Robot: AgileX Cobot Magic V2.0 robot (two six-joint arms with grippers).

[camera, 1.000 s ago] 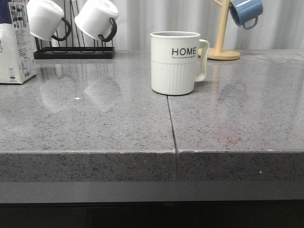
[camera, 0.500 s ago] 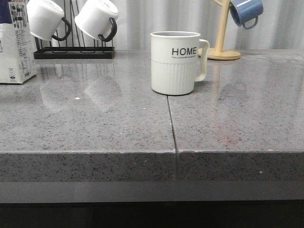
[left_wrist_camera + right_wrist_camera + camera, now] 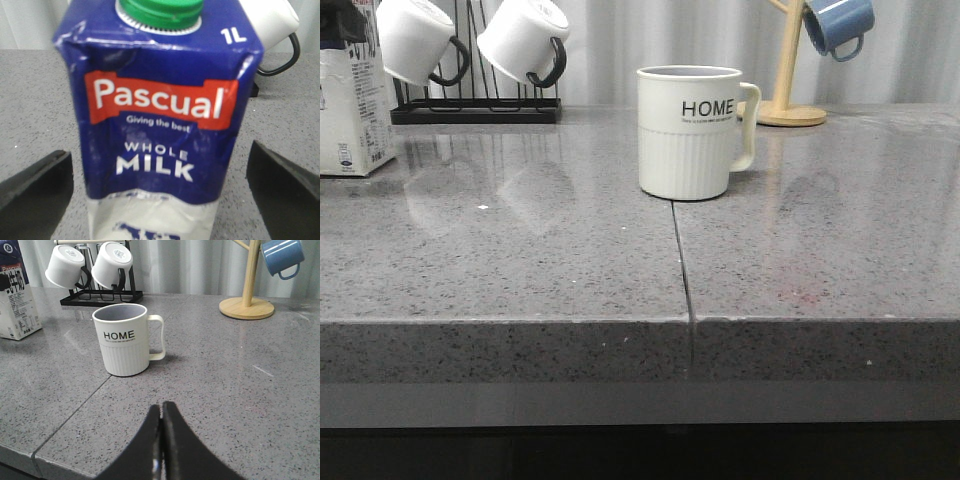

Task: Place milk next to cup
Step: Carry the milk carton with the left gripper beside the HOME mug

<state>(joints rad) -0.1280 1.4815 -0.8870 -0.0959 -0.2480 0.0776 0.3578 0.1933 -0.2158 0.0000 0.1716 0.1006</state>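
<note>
The milk (image 3: 160, 125) is a white carton with a dark blue top and a green cap, filling the left wrist view. It stands at the counter's far left in the front view (image 3: 352, 115). My left gripper (image 3: 160, 195) is open, one finger (image 3: 35, 185) on each side of the carton, with a gap on both sides. The cup (image 3: 690, 135), a cream ribbed mug lettered "HOME", stands mid-counter, far to the right of the milk. My right gripper (image 3: 161, 407) is shut and empty, high over the counter and well back from the cup (image 3: 125, 342).
A black rack (image 3: 475, 110) holds two white black-handled mugs (image 3: 520, 40) at the back left, right behind the milk. A wooden mug tree (image 3: 788, 100) with a blue mug (image 3: 838, 25) stands at the back right. A seam (image 3: 682, 260) runs from the cup to the counter's front edge.
A dark part of my left arm has come into the front view at the top of the milk carton. The cup and the carton have not moved.
</note>
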